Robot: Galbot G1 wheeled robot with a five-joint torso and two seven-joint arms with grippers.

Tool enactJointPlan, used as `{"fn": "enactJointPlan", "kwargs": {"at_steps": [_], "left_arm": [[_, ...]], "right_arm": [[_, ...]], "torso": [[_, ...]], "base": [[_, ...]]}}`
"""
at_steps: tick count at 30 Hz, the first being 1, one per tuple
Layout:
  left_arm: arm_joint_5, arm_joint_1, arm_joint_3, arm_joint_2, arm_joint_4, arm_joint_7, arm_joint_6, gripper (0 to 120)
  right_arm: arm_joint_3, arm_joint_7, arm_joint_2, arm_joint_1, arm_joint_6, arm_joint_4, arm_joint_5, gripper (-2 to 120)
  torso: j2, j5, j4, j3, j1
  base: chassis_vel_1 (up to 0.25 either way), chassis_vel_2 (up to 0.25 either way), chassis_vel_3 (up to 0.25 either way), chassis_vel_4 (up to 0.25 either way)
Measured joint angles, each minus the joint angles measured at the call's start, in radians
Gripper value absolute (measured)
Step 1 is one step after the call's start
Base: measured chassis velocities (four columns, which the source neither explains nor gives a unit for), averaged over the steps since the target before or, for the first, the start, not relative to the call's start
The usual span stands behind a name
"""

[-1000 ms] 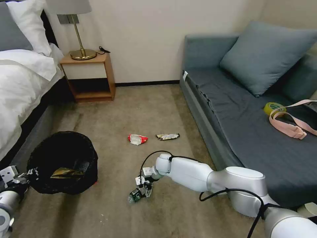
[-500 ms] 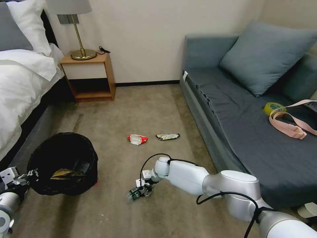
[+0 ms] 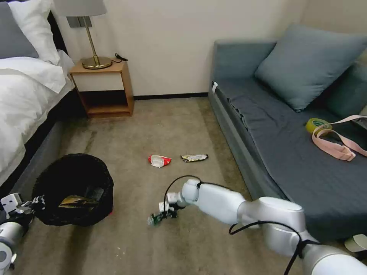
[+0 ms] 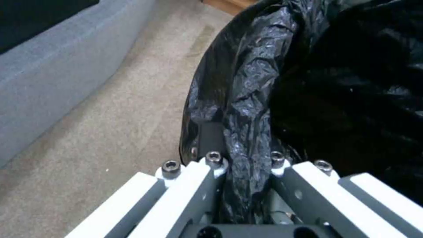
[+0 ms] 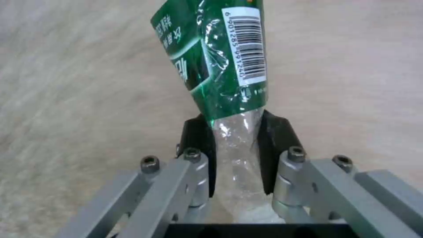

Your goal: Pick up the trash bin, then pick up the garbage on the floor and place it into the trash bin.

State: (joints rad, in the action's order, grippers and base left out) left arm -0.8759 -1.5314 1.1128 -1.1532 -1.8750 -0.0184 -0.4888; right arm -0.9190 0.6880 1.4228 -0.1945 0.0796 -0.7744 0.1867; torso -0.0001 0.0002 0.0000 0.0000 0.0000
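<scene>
The right pincer (image 3: 165, 215) is clamped on the clear end of a crushed plastic bottle (image 3: 156, 219) with a green label, its dark pads (image 5: 199, 145) pressing either side; the bottle hangs over the carpet near the middle of the floor. At 9 o'clock from it sits the trash bin (image 3: 72, 188), lined with a crinkly black bag, a crumpled brown paper (image 3: 75, 201) inside. The left pincer (image 3: 28, 208) is closed on the bin's rim at its 8 o'clock side. At 12 o'clock from the bottle lie a red-white wrapper (image 3: 159, 160) and a dark-gold wrapper (image 3: 194, 157).
</scene>
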Motion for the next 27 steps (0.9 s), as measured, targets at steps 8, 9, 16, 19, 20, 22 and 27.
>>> {"fn": "enactJointPlan", "kwargs": {"at_steps": [8, 9, 16, 19, 20, 22, 27], "left_arm": [[0.001, 0.007, -0.037, 0.003, 0.014, -0.001, 0.0, 2], [0.002, 0.01, -0.044, 0.004, 0.016, -0.001, 0.0, 2], [0.002, 0.02, -0.084, 0.02, 0.033, -0.001, 0.0, 2], [0.001, 0.024, -0.102, 0.02, 0.028, -0.003, -0.005, 2], [0.001, 0.026, -0.109, 0.019, 0.024, -0.005, -0.007, 2], [0.001, 0.029, -0.123, 0.015, 0.016, -0.007, -0.01, 2], [0.001, 0.029, -0.147, 0.004, 0.007, -0.012, -0.017, 2]], "right_arm": [[0.246, -0.075, -0.127, 0.07, 0.063, -0.25, 0.232, 16], [0.277, -0.077, -0.144, 0.081, 0.077, -0.296, 0.289, 16], [0.354, -0.172, -0.221, 0.143, 0.153, -0.611, 0.662, 16], [0.337, -0.223, -0.217, 0.147, 0.164, -0.71, 0.756, 16], [0.324, -0.247, -0.206, 0.147, 0.166, -0.749, 0.784, 16], [0.297, -0.283, -0.175, 0.14, 0.179, -0.81, 0.817, 16], [0.227, -0.3, -0.098, 0.131, 0.196, -0.818, 0.817, 16]], "torso": [[0.0, -0.0001, -0.0001, 0.0, 0.0], [0.0, 0.0, 0.0, 0.0, 0.0], [0.0, -0.0002, -0.0001, 0.0, 0.0], [0.0, -0.0002, 0.0, 0.0, 0.0], [0.0, -0.0002, -0.0003, 0.0, 0.0], [0.0, -0.0002, -0.0002, 0.0, 0.0], [0.0, -0.0004, 0.0004, 0.0, 0.0]], "base": [[0.0, 0.0, 0.0, 0.0], [0.0, 0.0, 0.0, 0.0], [0.0, 0.0, 0.0, 0.0], [0.0, 0.0, 0.0, 0.0], [0.0, 0.0, 0.0, 0.0], [0.0, 0.0, 0.0, 0.0], [0.0, 0.0, 0.0, 0.0]]}}
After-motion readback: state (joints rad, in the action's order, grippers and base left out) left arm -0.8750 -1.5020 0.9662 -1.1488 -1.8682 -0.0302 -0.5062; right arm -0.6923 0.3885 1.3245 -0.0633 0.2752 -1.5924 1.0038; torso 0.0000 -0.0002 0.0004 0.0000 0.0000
